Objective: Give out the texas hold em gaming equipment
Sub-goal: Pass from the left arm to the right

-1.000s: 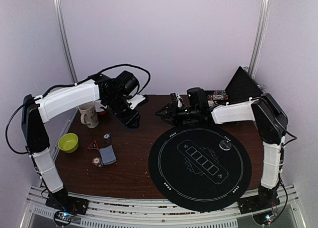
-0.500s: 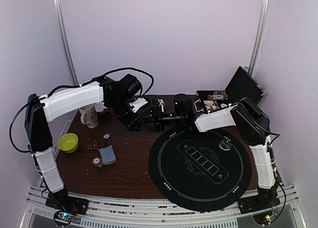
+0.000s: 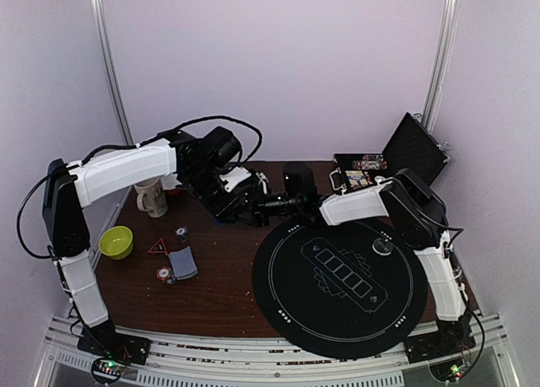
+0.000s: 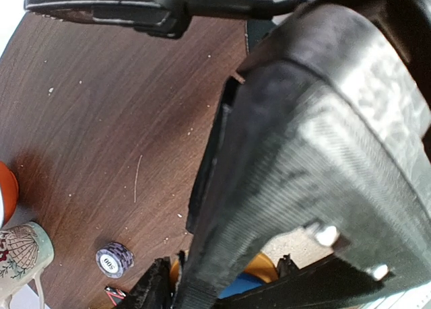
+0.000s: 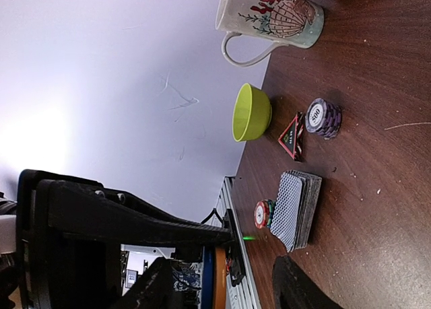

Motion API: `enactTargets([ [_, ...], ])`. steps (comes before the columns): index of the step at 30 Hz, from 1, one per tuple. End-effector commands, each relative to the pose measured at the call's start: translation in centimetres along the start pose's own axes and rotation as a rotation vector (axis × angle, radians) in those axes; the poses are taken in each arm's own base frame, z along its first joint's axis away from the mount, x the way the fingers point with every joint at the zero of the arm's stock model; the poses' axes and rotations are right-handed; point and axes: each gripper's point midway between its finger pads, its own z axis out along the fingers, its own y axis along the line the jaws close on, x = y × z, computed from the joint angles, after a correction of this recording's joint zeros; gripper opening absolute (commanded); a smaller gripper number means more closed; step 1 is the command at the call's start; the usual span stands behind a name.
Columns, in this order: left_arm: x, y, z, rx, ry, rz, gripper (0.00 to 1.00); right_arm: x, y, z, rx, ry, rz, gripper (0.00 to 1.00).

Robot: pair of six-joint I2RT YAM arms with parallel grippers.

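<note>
My left gripper (image 3: 229, 203) hangs over the back middle of the table, shut on a flat orange and blue disc pair (image 4: 262, 265). My right gripper (image 3: 251, 206) has come up against it from the right and is open, one finger on each side of the edge-on discs (image 5: 219, 279). On the left of the table lie a deck of grey-blue cards (image 3: 183, 262), a red striped chip stack (image 3: 164, 275) and a purple chip stack (image 3: 181, 233). A dark disc (image 3: 382, 246) sits on the black round mat (image 3: 342, 319).
A cream shell mug (image 3: 152, 197) and a green bowl (image 3: 116, 242) stand at the far left, with a red triangle marker (image 3: 158, 247) between bowl and cards. An open black case (image 3: 396, 155) is at the back right. An orange bowl (image 4: 5, 194) shows beside the mug.
The right arm has stretched leftward across the back of the table until its gripper met the left one. The left gripper has shifted only slightly and kept its hold.
</note>
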Motion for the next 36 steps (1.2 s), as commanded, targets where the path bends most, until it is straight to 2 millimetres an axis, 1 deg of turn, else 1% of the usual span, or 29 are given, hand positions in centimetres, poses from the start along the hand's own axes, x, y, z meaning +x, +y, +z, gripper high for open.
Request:
enactTargets([
  [1,-1.1,0.3,-0.3,-0.013,-0.04,0.012,0.2,1.3,-0.5,1.1,0.014,0.057,-0.011,0.53],
  [4,-1.2,0.3,-0.4,-0.014,-0.042,0.014,0.2,1.6,-0.8,1.7,0.036,0.078,-0.016,0.51],
  [5,-1.2,0.3,-0.4,-0.017,-0.042,0.014,0.2,1.7,-0.6,2.0,0.032,0.087,-0.023,0.5],
  [8,-1.1,0.4,-0.5,-0.022,-0.041,0.017,0.19,2.2,-0.8,2.4,0.03,0.108,-0.011,0.48],
  [10,-1.1,0.5,-0.5,-0.026,-0.041,0.018,0.2,2.3,-1.0,2.5,0.032,0.114,-0.005,0.45],
  [12,-1.1,0.5,-0.5,-0.028,-0.044,0.022,0.2,2.5,-1.1,2.5,0.036,0.117,0.001,0.39],
  [17,-1.0,0.6,-0.7,-0.034,-0.05,0.028,0.19,2.9,-1.5,2.4,0.049,0.138,0.007,0.37],
  [21,-0.9,0.8,-0.5,-0.045,-0.047,0.03,0.2,3.1,-1.4,2.3,0.046,0.151,0.012,0.29],
  [23,-0.9,0.8,-0.4,-0.047,-0.044,0.031,0.2,3.2,-1.2,2.3,0.04,0.156,0.009,0.22],
  [27,-0.9,0.9,-0.3,-0.056,-0.04,0.03,0.2,3.1,-0.7,2.3,0.028,0.157,0.005,0.0],
  [32,-0.9,0.8,-0.2,-0.048,-0.039,0.024,0.2,2.8,0.0,2.2,0.004,0.149,0.009,0.0],
  [33,-1.0,0.7,-0.3,-0.041,-0.044,0.022,0.22,2.7,0.1,2.1,0.003,0.143,0.007,0.0],
  [34,-1.2,0.5,-0.5,-0.029,-0.051,0.02,0.29,2.5,0.1,2.0,0.005,0.137,0.006,0.0],
  [35,-1.5,0.3,-0.8,-0.016,-0.062,0.019,0.42,2.1,0.0,1.7,0.009,0.126,0.003,0.0],
  [36,-1.9,0.0,-1.2,0.0,-0.082,0.018,0.62,1.7,-0.1,1.3,0.014,0.111,0.002,0.0],
])
